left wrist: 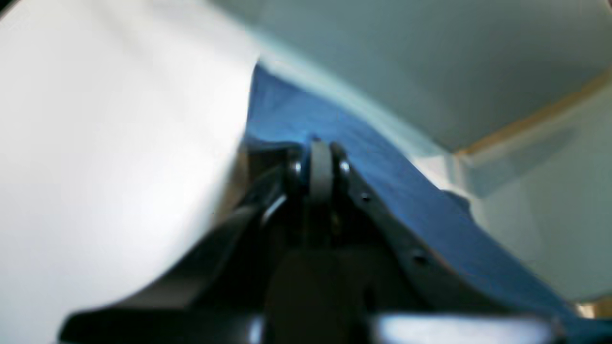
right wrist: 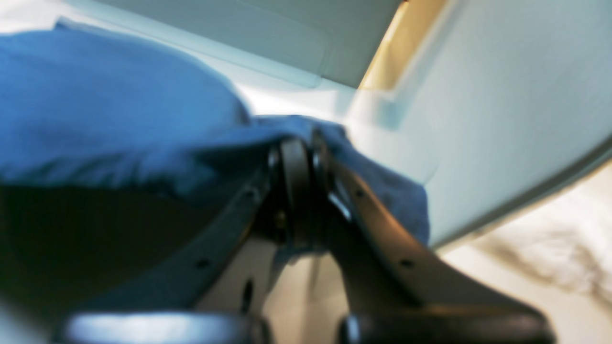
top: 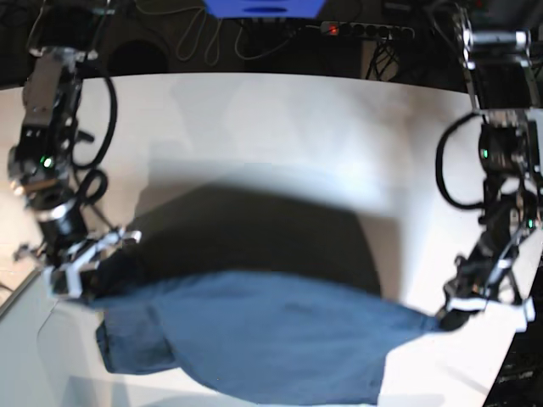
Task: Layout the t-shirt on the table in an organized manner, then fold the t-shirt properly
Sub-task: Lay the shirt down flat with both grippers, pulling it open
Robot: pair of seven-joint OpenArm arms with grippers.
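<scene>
Both grippers closed on t-shirt (top: 271,335) edges: right gripper (top: 92,275) at left of base frame, left gripper (top: 445,318) at right. Shirt stretched between them, lower centre, above the table (top: 271,127).

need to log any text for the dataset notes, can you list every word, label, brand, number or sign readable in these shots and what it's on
None: no view shows any word, number, brand or sign that can be read.
t-shirt: plain blue cloth, no print or label in view.
table: plain white, no markings.
left claw and right claw: no lettering to be seen; both wrist views are blurred.
power strip beyond the table: one red light, any marking too small to read.
</scene>
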